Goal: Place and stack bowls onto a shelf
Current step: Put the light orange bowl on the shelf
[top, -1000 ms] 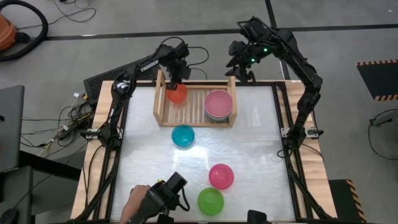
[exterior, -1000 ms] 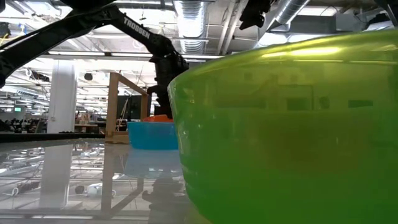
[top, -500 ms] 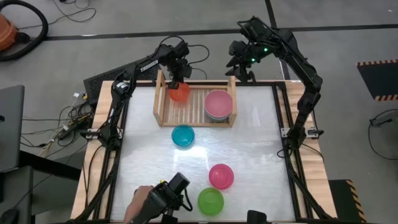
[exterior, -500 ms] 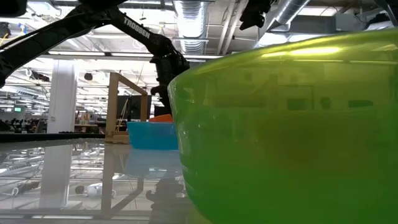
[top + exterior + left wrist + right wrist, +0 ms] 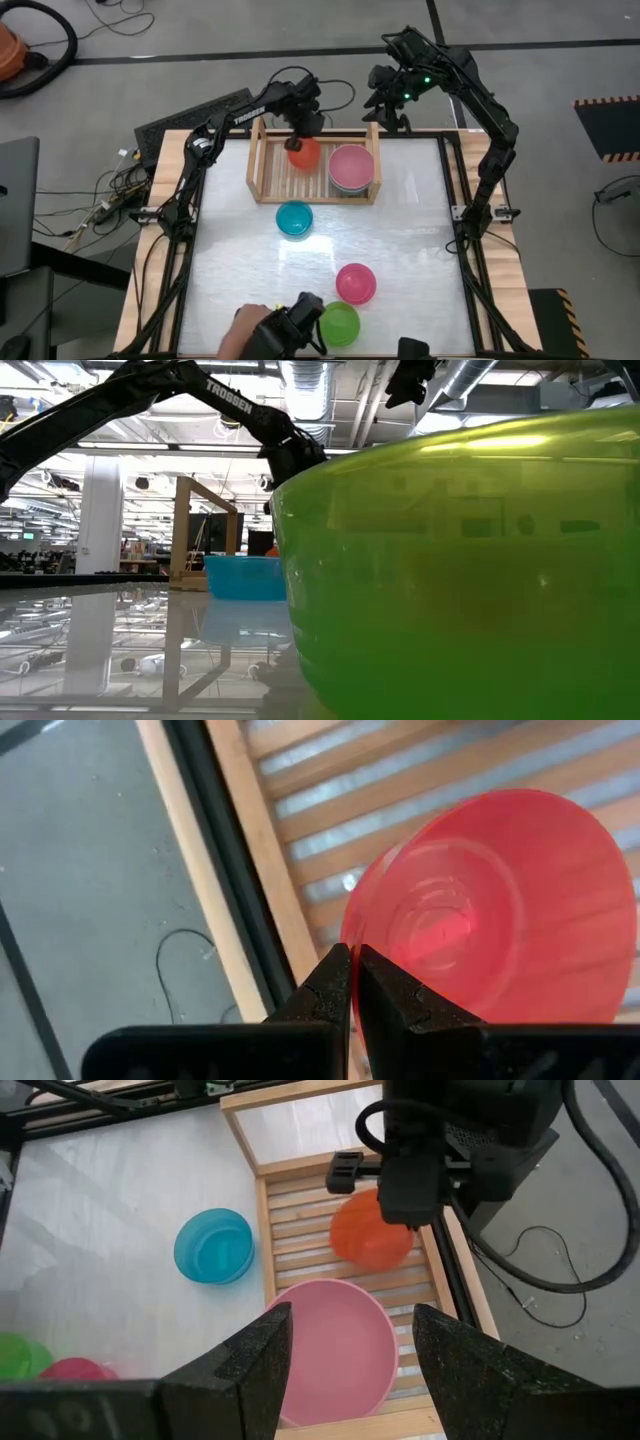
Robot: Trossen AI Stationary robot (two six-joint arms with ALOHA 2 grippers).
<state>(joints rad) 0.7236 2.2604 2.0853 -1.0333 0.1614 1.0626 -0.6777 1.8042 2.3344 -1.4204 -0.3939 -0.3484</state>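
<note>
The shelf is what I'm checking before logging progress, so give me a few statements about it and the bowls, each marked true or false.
1. The left gripper is shut on the red-orange bowl over the shelf. True.
2. The pink bowl sits on the shelf's right part. True.
3. The teal bowl is on the shelf. False: it stands on the table, in front of the shelf.
4. The right gripper holds the pink bowl. False: it is open and holds nothing.
5. The lime green bowl is stacked in the magenta bowl. False: they stand side by side.
</note>
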